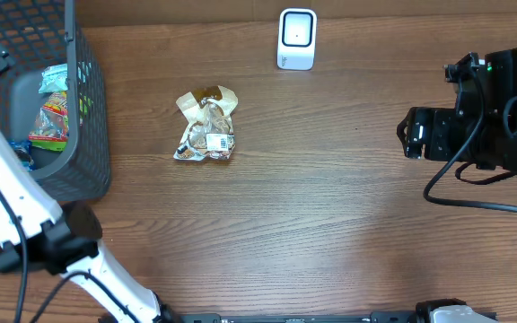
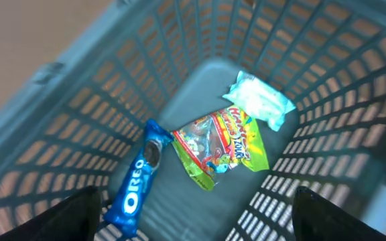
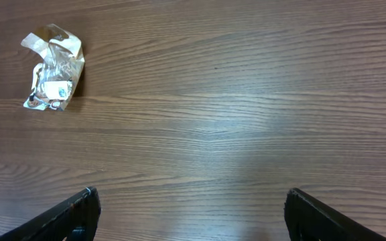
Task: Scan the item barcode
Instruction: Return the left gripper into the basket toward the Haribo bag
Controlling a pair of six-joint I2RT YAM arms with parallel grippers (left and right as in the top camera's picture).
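Note:
A crumpled clear snack packet (image 1: pixel 206 126) with a white barcode label lies on the wooden table, left of centre; the right wrist view shows this packet (image 3: pixel 53 68) at far upper left. The white scanner (image 1: pixel 296 39) stands at the back edge. My left gripper (image 2: pixel 196 204) hangs open above the inside of a grey mesh basket (image 2: pixel 200 33), with nothing between its fingers. Below it lie a blue Oreo pack (image 2: pixel 141 179), a green sour-candy bag (image 2: pixel 223 146) and a white-teal packet (image 2: pixel 260 100). My right gripper (image 3: pixel 191 199) is open and empty over bare table at the right (image 1: pixel 408 133).
The basket (image 1: pixel 92 135) occupies the table's left edge, with its tall wall facing the packet. The left arm's white links (image 1: pixel 25 215) run along the front left. Black cables (image 1: pixel 474 193) trail from the right arm.

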